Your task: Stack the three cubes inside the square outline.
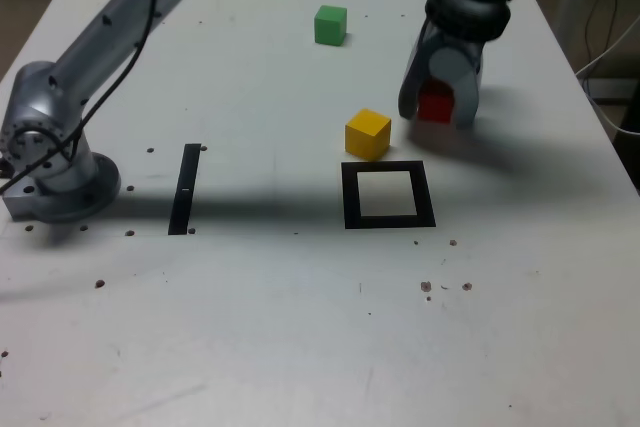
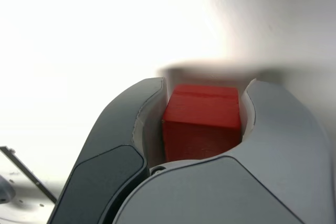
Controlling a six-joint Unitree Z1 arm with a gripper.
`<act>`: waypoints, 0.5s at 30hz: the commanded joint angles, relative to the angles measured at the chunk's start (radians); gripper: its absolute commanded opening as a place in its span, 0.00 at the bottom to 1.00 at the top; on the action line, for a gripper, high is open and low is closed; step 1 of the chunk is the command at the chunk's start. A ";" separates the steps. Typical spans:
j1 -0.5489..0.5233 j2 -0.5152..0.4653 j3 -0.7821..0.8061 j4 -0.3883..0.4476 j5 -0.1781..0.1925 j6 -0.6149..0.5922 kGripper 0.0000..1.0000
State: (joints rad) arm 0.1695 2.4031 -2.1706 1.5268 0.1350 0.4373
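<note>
From where I stand, going left to right across the exterior view, the grey metal robot arm [image 1: 100, 52] rises from its round base [image 1: 80, 192] and reaches over the white table [image 1: 250, 327]. Next comes a straight black strip [image 1: 185, 189] lying flat on the surface. Farther back sits a small solid green cube [image 1: 330, 25], well apart from the others. Nearer, a small solid yellow cube [image 1: 368, 135] rests just behind the flat black square outline with the white centre [image 1: 388, 195], outside its frame. To the right of the yellow cube, the grey rounded pincer [image 1: 440, 119] points down with a small solid red cube [image 1: 434, 103] between its two fingers. In the wrist view, the red block lies close to both inner faces; whether they are clenched on it, I cannot tell. None of the three cubes is inside the outline.
</note>
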 commanded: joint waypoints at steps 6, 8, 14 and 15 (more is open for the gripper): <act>-0.060 -0.109 0.060 0.014 -0.007 -0.062 0.29; -0.084 -0.136 0.086 0.011 -0.012 -0.091 0.29; -0.154 -0.206 0.180 -0.008 -0.037 -0.192 0.29; -0.164 -0.217 0.197 -0.012 -0.041 -0.211 0.30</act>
State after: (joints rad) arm 0.0210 2.2134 -1.9944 1.5217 0.0991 0.2486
